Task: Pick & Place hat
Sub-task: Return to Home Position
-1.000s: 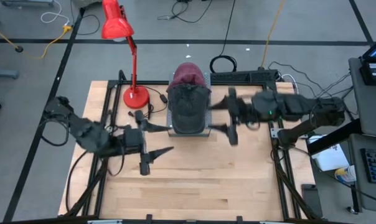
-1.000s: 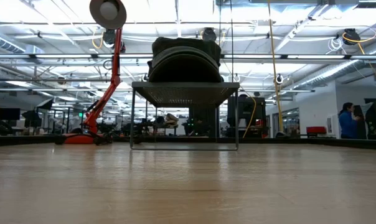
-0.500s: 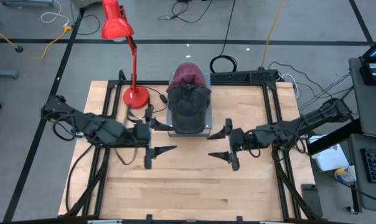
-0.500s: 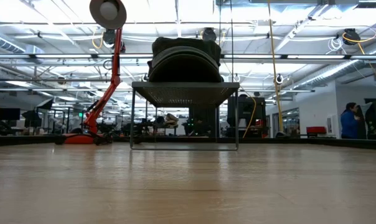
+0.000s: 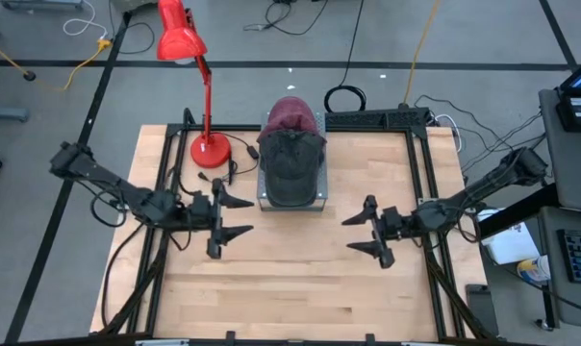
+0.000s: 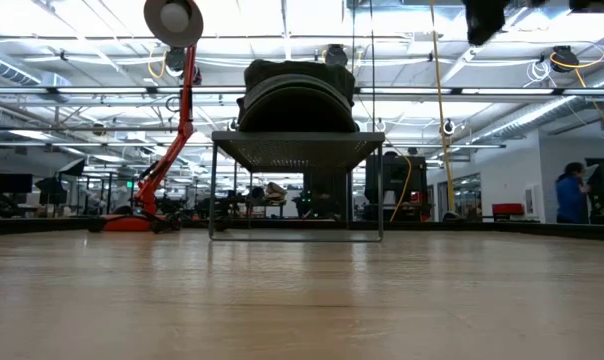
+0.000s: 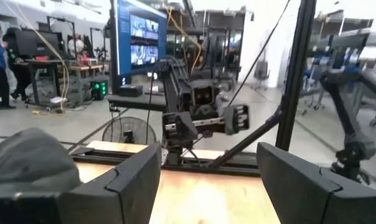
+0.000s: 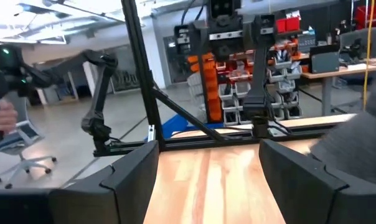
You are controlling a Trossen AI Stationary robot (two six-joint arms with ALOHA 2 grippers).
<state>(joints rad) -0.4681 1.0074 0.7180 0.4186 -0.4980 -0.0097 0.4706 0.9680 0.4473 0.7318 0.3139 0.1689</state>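
**Q:** From overhead, where are the hats?

**A:** The black caps (image 5: pixel 290 171) sit stacked on the small shelf (image 5: pixel 261 203) at the back middle of the bench (image 5: pixel 300 288). A maroon cap (image 5: pixel 290 111) lies at the stack's far end. A red lamp (image 5: pixel 180 38) stands just left of the shelf.

**Q:** And the arms?

**A:** The left gripper (image 5: pixel 246 217) hovers left of the shelf. The right gripper (image 5: pixel 347 234) hovers to its right, nearer the front edge. Both point inward with jaws spread wide, holding nothing and well apart from the caps.

**Q:** At bench level?

**A:** The shelf stands on thin legs mid-frame with the caps domed on top and the lamp rising beside it. A dark piece of an arm (image 6: pixel 492 15) cuts in at the top edge, and which arm it is I cannot tell. A person in blue (image 6: pixel 572 192) stands far back in the room.

**Q:** The left wrist camera?

**A:** Its jaws frame the shot, set wide with bare bench between them. A rounded crown of the stack shows beside one jaw. The right arm (image 7: pixel 200 106) faces it across the bench.

**Q:** The right wrist camera?

**A:** Here too the jaws are wide open and empty. The edge of a cap shows beside one jaw, and the left arm (image 8: pixel 238 31) stands opposite.
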